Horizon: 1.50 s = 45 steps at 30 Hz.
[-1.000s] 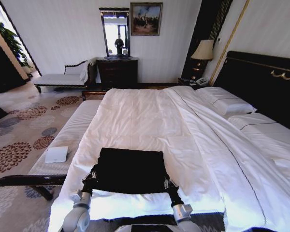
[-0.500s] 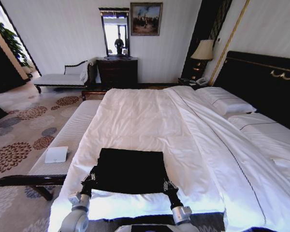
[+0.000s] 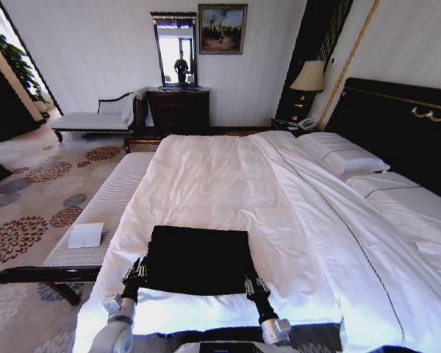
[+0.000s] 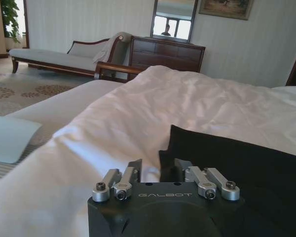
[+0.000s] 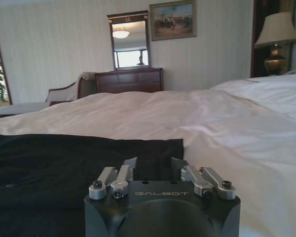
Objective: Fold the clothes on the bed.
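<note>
Folded T-shirt (image 3: 198, 259) on bed (image 3: 228, 176) (bench (image 3: 103, 213) alongside).

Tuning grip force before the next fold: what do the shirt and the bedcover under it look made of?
The black T-shirt looks like soft matte knit, probably cotton: no sheen, lies limp and flat. The white duvet looks like smooth woven cotton with a slight sheen, showing fine creases; possibly slippery under the shirt.

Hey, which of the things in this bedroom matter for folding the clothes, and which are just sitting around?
Belongs to the job:
black T-shirt, lying flat as a rectangle
bed it lies on
left gripper at its near left corner
right gripper at its near right corner

Just lying about:
pillows
striped bench
white pad on that bench
dresser
lamp
</note>
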Motion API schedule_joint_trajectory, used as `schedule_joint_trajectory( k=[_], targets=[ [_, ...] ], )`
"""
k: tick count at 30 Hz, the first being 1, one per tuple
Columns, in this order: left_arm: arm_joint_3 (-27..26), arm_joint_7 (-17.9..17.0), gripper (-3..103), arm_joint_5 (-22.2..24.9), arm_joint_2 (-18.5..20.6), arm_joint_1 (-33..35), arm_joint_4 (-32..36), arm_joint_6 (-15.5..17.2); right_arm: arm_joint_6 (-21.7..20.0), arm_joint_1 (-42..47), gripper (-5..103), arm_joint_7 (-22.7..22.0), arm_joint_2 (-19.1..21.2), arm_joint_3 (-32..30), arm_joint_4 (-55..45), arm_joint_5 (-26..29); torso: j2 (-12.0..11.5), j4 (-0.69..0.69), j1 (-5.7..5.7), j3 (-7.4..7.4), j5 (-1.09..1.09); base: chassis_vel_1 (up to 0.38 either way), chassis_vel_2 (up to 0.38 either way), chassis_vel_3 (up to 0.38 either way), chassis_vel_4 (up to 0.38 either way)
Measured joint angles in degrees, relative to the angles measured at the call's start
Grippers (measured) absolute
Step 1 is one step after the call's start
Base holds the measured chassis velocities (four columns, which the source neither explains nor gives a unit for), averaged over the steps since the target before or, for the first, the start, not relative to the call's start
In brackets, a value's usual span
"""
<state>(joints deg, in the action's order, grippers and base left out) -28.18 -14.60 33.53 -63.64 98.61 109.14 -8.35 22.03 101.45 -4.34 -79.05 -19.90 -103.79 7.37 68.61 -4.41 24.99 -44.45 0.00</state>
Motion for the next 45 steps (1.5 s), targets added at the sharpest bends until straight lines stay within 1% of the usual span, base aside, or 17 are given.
schedule_joint_trajectory(
  k=[2,3,4,5,7,8,11,12,13,14,17,19,23,28,34,42,45],
  targets=[
    [-1.3,0.2,51,0.3,0.5,1.1,0.3,-0.1,0.0,1.1,47,-0.3,-0.2,-1.3,-0.6,0.3,0.0,0.00,0.00,0.00,0.00,0.000,0.000,0.000,0.000],
    [-1.3,0.2,51,0.3,0.5,1.1,0.3,-0.1,0.0,1.1,47,-0.3,-0.2,-1.3,-0.6,0.3,0.0,0.00,0.00,0.00,0.00,0.000,0.000,0.000,0.000],
    [-1.8,0.2,56,0.4,0.6,1.3,0.3,-0.2,0.0,1.4,52,-0.4,-0.5,-2.1,-1.0,0.7,0.0,0.00,-0.01,0.00,0.00,0.000,0.000,0.000,0.000],
    [-2.4,0.2,56,0.8,0.8,1.2,0.3,-0.3,-0.2,1.8,58,-0.6,-1.1,-3.0,-1.8,1.6,0.0,0.00,0.00,0.00,0.00,0.000,0.000,0.000,0.000],
    [-3.2,0.2,67,2.6,0.9,-0.3,0.5,0.2,-1.3,2.3,69,-0.9,-1.9,-4.5,-3.3,4.5,0.0,0.01,0.00,0.00,0.00,0.000,0.000,0.000,0.000],
    [-3.2,0.2,67,2.6,0.9,-0.3,0.5,0.2,-1.3,2.3,69,-0.9,-1.9,-4.5,-3.3,4.5,0.0,0.01,0.00,0.00,0.00,0.000,0.000,0.000,0.000],
    [-2.8,-0.5,83,4.6,1.1,-5.7,-0.7,2.1,-2.5,2.0,79,-1.5,-2.3,-6.2,-4.2,6.6,0.0,0.00,0.00,0.00,-0.01,0.000,0.000,0.000,0.000],
    [-2.1,-0.6,83,5.4,1.3,-8.4,-1.8,2.8,-3.0,1.7,85,-1.8,-2.3,-6.7,-4.3,6.7,0.0,0.00,0.00,-0.01,-0.01,0.000,0.000,0.000,0.000],
    [-1.4,-0.7,88,6.2,1.6,-10.6,-2.8,3.6,-3.2,1.6,90,-2.0,-2.4,-6.9,-4.3,6.7,0.0,0.00,0.00,-0.01,0.00,0.000,0.000,0.000,0.000],
    [-1.4,-0.7,88,6.2,1.6,-10.6,-2.8,3.6,-3.2,1.6,90,-2.0,-2.4,-6.9,-4.3,6.7,0.0,0.00,0.00,-0.01,0.00,0.000,0.000,0.000,0.000],
    [1.5,-0.3,99,11.0,3.0,-17.4,-7.1,7.2,-4.3,1.6,99,-2.6,-2.7,-7.1,-4.8,6.1,0.0,0.00,0.01,-0.01,-0.01,0.000,0.000,0.000,0.000],
    [2.4,0.2,99,12.9,3.5,-19.6,-8.5,8.8,-4.4,1.7,99,-2.6,-2.7,-7.1,-5.0,5.7,0.0,0.00,0.01,-0.01,-0.02,0.000,0.000,0.000,0.000],
    [5.7,2.6,100,18.2,4.9,-29.3,-15.0,12.9,-5.4,1.8,100,-3.1,-3.2,-6.8,-5.7,3.9,0.0,-0.02,0.01,-0.01,0.00,0.000,0.000,0.000,0.000],
    [9.2,5.0,101,21.1,5.3,-36.3,-20.3,15.1,-6.8,1.3,100,-3.4,-3.4,-6.0,-6.3,2.2,0.0,-0.01,0.02,-0.01,0.00,0.000,0.000,0.000,0.000],
    [13.8,6.9,98,22.0,4.9,-40.8,-25.6,16.2,-7.7,0.8,100,-3.9,-3.4,-6.0,-6.6,2.0,0.0,0.00,0.01,0.00,-0.01,0.000,0.000,0.000,0.000],
    [17.0,8.9,96,21.6,4.7,-44.1,-32.9,15.6,-8.2,0.7,100,-4.1,-4.0,-6.2,-7.1,2.1,0.0,0.00,0.01,0.00,0.00,0.000,0.000,0.000,0.000],
    [17.8,9.3,90,21.7,4.7,-45.2,-35.5,15.2,-8.3,0.8,100,-4.2,-3.9,-6.6,-7.2,2.2,0.0,0.00,0.00,0.00,0.00,0.000,0.000,0.000,0.000]
  ],
)
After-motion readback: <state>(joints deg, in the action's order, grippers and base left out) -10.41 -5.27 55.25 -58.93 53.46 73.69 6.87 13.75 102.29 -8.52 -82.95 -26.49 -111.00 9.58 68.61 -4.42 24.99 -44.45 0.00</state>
